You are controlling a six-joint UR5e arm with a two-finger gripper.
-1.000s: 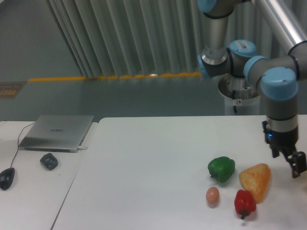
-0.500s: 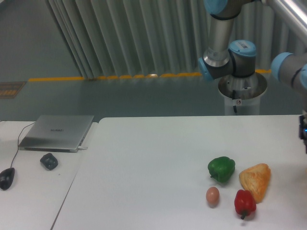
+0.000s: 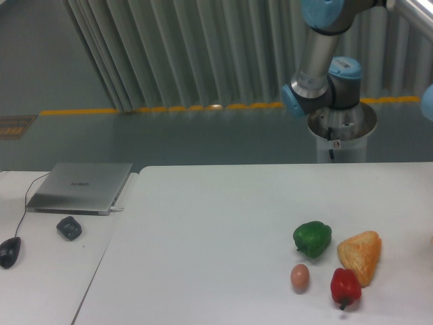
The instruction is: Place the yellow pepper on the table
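The yellow pepper is out of view. My gripper is out of view as well, past the right edge of the frame. Only the upper arm shows: a blue-capped joint [image 3: 321, 88] above the arm's base [image 3: 342, 125] behind the table, and a sliver of another blue joint [image 3: 427, 101] at the right edge. The large white table [image 3: 216, 223] fills the lower middle and right of the camera view.
Near the table's front right lie a green pepper [image 3: 312, 238], an orange-yellow wedge-shaped lump [image 3: 360, 256], a red pepper [image 3: 345, 286] and an egg [image 3: 300, 276]. The smaller desk at left holds a grey laptop [image 3: 81, 187], a dark lump [image 3: 69, 227] and a mouse [image 3: 9, 252].
The wrist and gripper, which hung right of the wedge-shaped lump a second ago, have swung out past the right edge. The items on the table have not moved.
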